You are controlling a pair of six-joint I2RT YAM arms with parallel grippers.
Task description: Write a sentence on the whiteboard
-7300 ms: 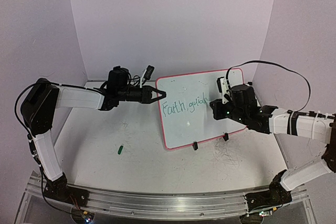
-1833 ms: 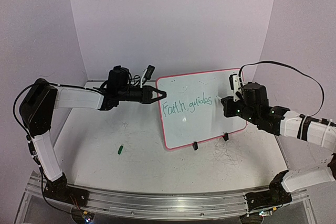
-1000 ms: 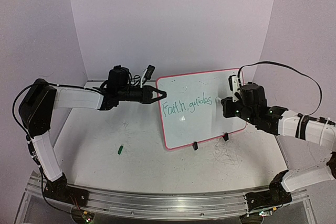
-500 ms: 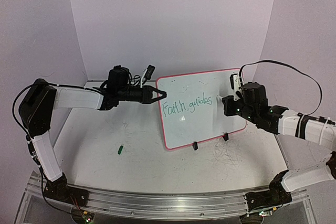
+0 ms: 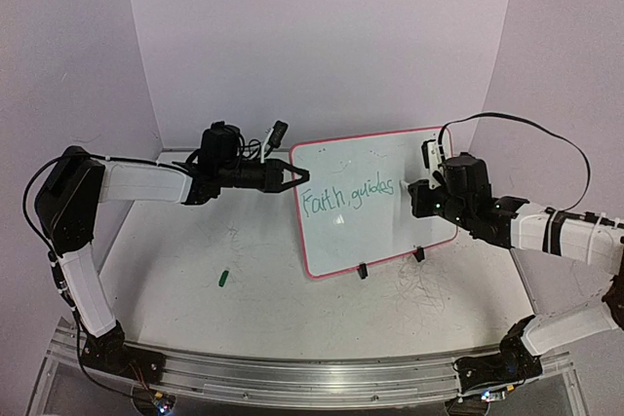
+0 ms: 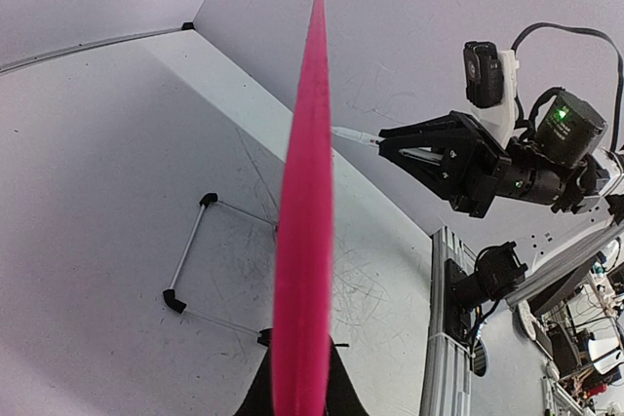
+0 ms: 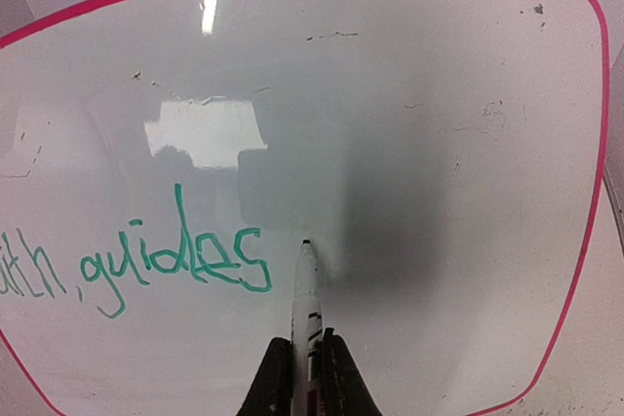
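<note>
My right gripper point(image 7: 305, 362) pinches the marker point(image 7: 306, 289), tip at the whiteboard point(image 7: 439, 124), 3 o'clock of the sentence point(image 7: 171, 265); my left gripper point(image 5: 295, 177) clamps its 9 o'clock edge.

A white desk point(image 5: 263, 289) carries thin dark scribbles point(image 5: 421, 291) toward its right side; a small green piece point(image 5: 223, 278), too small to identify, lies alone on its left part; pale lilac walls point(image 5: 322, 36) stand behind and at both sides; a metal rail point(image 5: 312, 377) runs along the near edge.
</note>
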